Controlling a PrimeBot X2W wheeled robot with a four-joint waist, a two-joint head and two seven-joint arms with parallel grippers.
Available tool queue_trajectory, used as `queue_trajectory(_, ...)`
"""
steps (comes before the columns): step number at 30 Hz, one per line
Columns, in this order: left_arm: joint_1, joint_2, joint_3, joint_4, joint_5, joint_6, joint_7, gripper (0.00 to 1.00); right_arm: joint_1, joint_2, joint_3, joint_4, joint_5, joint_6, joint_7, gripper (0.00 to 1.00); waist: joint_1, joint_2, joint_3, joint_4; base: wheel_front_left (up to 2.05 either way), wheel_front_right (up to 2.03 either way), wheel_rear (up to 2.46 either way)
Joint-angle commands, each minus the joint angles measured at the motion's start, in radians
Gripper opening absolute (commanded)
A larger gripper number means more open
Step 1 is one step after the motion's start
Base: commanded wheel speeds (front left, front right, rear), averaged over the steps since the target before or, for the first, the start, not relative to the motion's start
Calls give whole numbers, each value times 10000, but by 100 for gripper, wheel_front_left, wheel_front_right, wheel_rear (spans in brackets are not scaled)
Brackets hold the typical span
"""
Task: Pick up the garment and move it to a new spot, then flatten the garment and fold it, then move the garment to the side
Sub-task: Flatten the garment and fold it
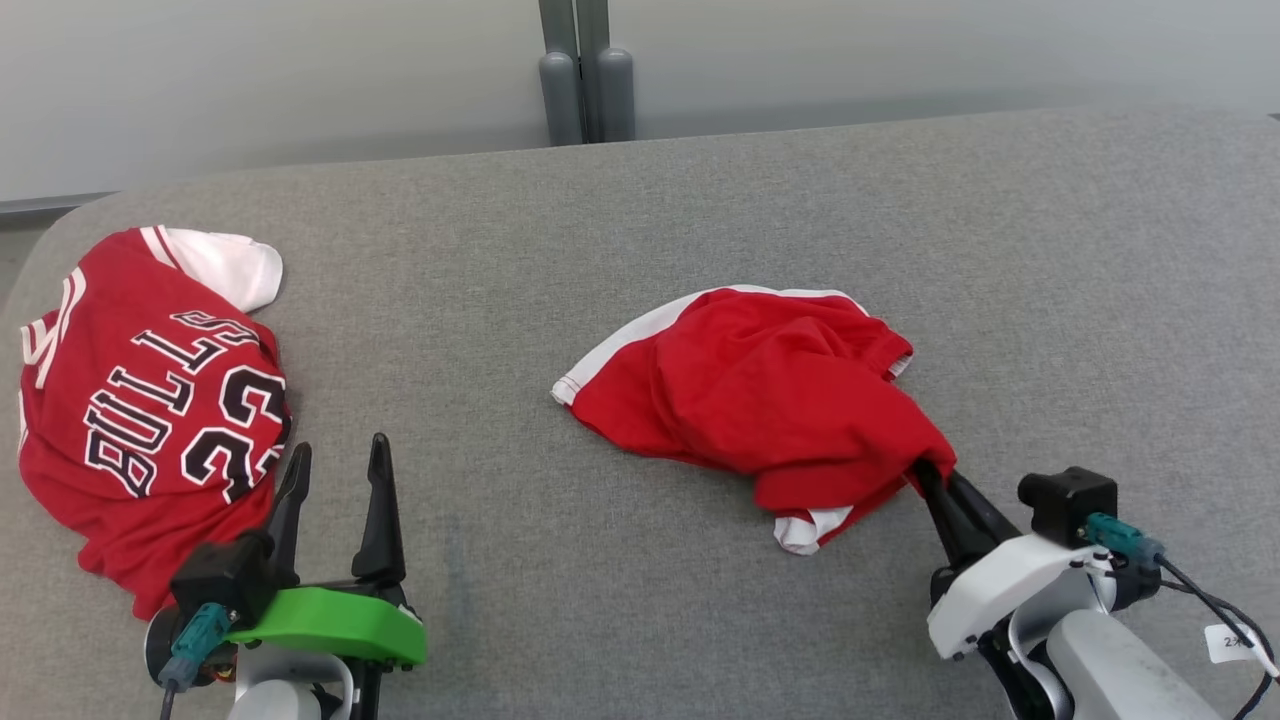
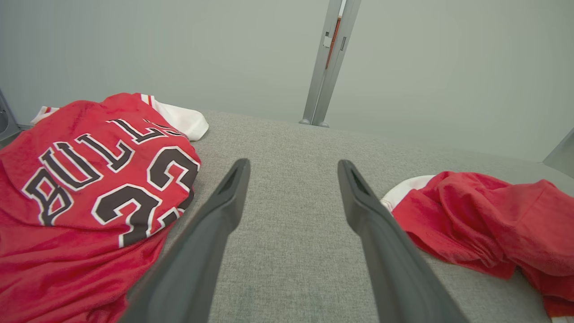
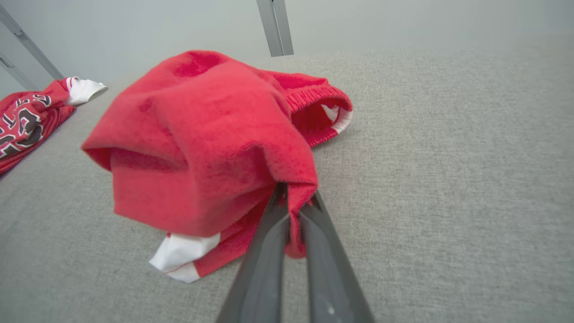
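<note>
Right gripper [image 3: 293, 204] pinches the crumpled red-and-white cloth shorts [image 1: 760, 390] (soft, limp, light); the elastic waistband [image 3: 314, 95] likely holds firmer.

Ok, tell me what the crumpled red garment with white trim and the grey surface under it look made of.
Crumpled red garment with white trim: soft matte knit, perhaps cotton; fuzzy nap, limp folds. Grey surface: matte woven fabric, seemingly upholstery; fine flecked weave.

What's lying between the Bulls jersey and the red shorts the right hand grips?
Only bare grey surface separates jersey and shorts in the head view. The open left hand sits at that gap's near edge, beside the jersey.
</note>
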Motion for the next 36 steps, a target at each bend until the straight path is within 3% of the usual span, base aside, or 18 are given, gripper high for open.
queue_trajectory(1,-105,19,49,18,10,-53,-3,100,1,-47,-185,-208,-54,1,-46,0,0,0,8,-52,0,0,0)
queue_trajectory(7,-159,18,-22,85,-41,-50,-2,100,-239,-146,-794,-532,66,1,-44,0,0,0,11,-346,0,0,0)
queue_trajectory(11,-284,21,-195,142,-65,-67,-3,100,-900,-416,-543,230,471,1,-42,0,0,0,81,-443,0,0,0)
queue_trajectory(14,-403,22,-326,174,-67,-86,-2,100,-1337,-557,-481,948,772,1,-42,6,0,0,196,-329,0,0,0)
queue_trajectory(16,-457,25,-379,205,-73,-106,-2,100,-1593,-611,-456,1459,974,1,-43,22,0,0,249,-231,0,0,0)
queue_trajectory(17,-476,24,-394,221,-60,-110,-2,100,-1705,-646,-402,1751,1026,1,-43,50,0,0,272,-184,0,0,0)
queue_trajectory(18,-495,24,-394,231,-43,-115,-2,100,-1802,-668,-369,1931,1065,1,-43,100,0,0,291,-148,0,0,0)
queue_trajectory(26,-355,24,-270,262,86,-144,-2,100,-1780,-576,-854,1774,897,1,-43,100,0,0,33,-215,0,0,0)
queue_trajectory(36,8,23,-312,-62,-38,-37,-2,100,-124,48,-2401,-1227,-438,1,-44,100,0,0,-537,-529,0,0,0)
